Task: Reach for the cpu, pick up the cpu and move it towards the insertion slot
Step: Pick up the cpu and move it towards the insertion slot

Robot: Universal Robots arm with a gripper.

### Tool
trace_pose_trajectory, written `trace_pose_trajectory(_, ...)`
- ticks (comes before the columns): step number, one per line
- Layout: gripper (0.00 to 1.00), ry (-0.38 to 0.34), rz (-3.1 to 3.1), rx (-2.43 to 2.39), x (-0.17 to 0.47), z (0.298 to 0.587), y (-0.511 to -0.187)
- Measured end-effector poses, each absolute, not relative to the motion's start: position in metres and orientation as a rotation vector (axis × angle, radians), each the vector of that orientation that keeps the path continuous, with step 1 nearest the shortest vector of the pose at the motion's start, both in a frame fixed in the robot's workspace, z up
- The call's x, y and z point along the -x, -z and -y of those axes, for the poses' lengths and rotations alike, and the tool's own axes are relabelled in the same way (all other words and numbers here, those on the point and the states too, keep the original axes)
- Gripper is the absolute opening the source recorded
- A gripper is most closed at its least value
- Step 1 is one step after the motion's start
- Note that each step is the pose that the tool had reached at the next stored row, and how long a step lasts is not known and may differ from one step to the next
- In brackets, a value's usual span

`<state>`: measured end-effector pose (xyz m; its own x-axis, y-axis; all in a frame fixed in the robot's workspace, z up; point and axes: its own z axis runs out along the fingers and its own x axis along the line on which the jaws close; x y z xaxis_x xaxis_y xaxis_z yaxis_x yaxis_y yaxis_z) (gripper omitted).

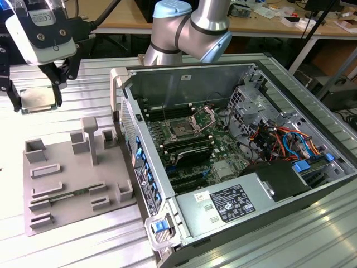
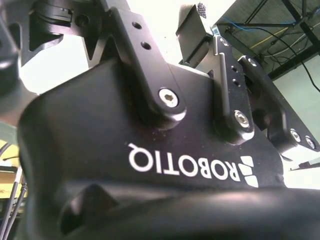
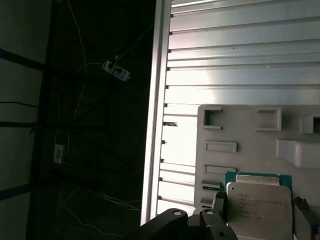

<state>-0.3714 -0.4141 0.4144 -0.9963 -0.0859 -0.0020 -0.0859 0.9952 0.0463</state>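
i hold the gripper (image 1: 34, 102) clamped on two opposite edges of the cpu (image 1: 39, 98), lifted flat near the grey tray (image 1: 67, 190), well apart from the insertion slot (image 1: 181, 130). in my judgement, this carry wants a level chip, steady grip and clearance above the case wall (image 1: 119, 92).

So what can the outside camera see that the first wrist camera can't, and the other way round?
Exterior view: the open computer case with the insertion slot inside. First wrist view: a white power strip in the dark beyond the table. Both: the cpu held by the gripper, and the grey tray.
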Motion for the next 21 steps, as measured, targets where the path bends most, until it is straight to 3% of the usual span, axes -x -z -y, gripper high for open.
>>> trace_pose_trajectory(21, 0.55, -0.072, -3.138, 0.135, 0.35, 0.414, -0.405)
